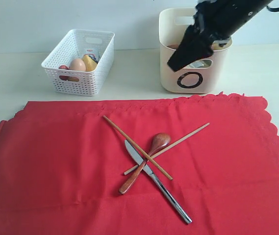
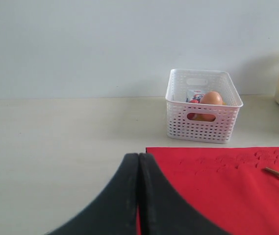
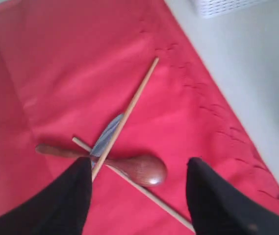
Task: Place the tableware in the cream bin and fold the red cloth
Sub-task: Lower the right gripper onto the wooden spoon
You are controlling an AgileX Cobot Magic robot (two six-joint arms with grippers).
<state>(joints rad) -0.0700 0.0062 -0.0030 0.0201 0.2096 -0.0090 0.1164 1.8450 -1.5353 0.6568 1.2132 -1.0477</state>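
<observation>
While the red cloth [image 1: 56,166] is spread flat over the near part of the pale table [image 1: 12,73], its far and right edges are cut in small scallops, and faint crease lines are seen in the matte fabric. Near the cloth's middle, four pieces of tableware are piled crosswise. Two thin wooden chopsticks [image 1: 129,139] form an X. A dark, glossy wooden spoon [image 1: 160,141] with an oval bowl lies between them. A slim metal knife [image 1: 168,196] is angled toward the near edge. Behind the cloth on the right stands the cream bin [image 1: 171,81], smooth and round-cornered, marked with a black ring. A lower white lattice basket [image 1: 75,83] holding a brown egg [image 1: 77,64] is set well apart to the left. The right gripper [image 1: 171,66] is held in front of the bin, its black fingers spread apart and empty. The left gripper [image 2: 139,156] is pressed closed, with nothing between its fingers.
</observation>
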